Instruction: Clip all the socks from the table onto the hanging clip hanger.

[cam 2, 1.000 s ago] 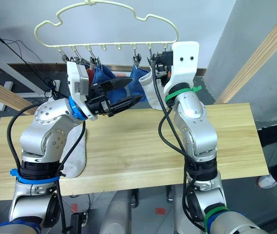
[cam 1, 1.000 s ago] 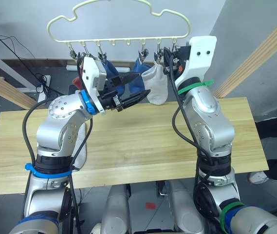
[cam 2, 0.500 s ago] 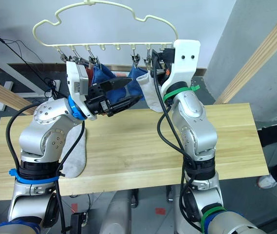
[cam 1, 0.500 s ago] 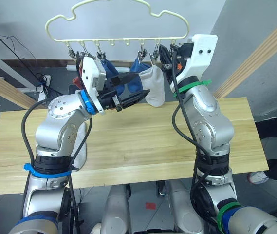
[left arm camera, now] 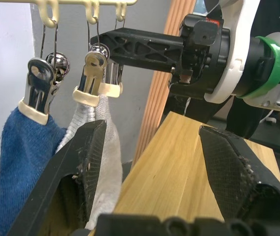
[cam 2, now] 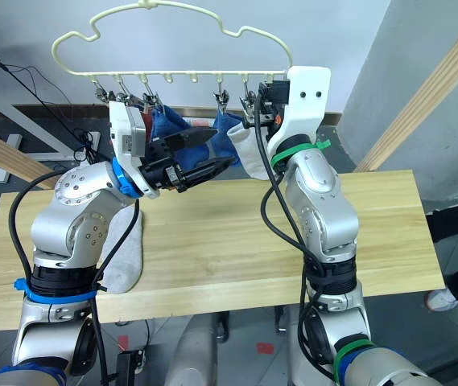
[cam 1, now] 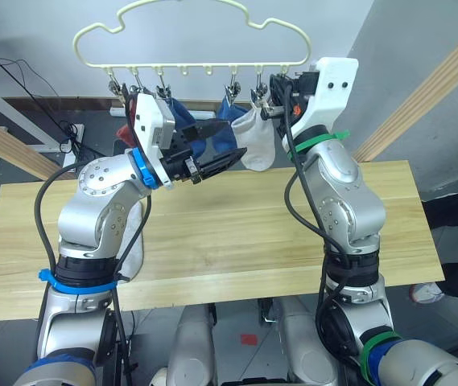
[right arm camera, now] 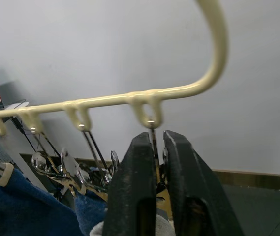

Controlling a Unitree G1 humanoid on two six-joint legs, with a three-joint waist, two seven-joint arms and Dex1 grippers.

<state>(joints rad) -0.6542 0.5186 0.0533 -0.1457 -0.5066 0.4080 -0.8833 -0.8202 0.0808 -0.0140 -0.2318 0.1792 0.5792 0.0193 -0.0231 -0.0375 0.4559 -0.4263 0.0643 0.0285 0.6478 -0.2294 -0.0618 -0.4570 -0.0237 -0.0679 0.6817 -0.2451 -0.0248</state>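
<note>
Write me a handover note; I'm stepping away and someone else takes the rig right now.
Left tool: open, holding nothing, raised beside the hanging socks.
Right tool: shut on the end clip of the clip hanger, next to the clip where a grey sock hangs.
Done: two blue socks and a red sock are also on the hanger. I cannot tell whether a second red one hangs behind the left arm.
Left: one grey sock lies on the table under the left arm; clip it up.
</note>
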